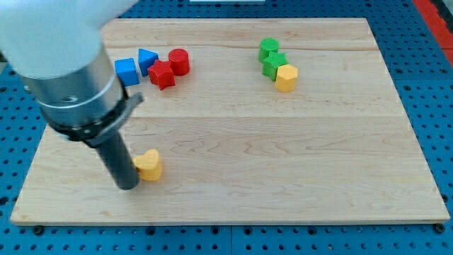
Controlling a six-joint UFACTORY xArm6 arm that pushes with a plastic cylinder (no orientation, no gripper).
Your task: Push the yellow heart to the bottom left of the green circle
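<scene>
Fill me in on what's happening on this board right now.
A robot arm's rod has my tip set against the view's left side of the yellow heart, near the board's bottom left. The heart is meant to end up at the bottom left of the green circle, which sits far off toward the view's top right, clustered with a green star and a yellow hexagon. The heart is still well away from it.

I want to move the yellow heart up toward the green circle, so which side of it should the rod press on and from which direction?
Press on the yellow heart's lower-left side, pushing toward the view's upper right, since the green circle lies far that way. My tip is at the heart's left edge now, so it looks nearly in place. The heart's lobed outline may make it turn, so aim through its middle.
</scene>
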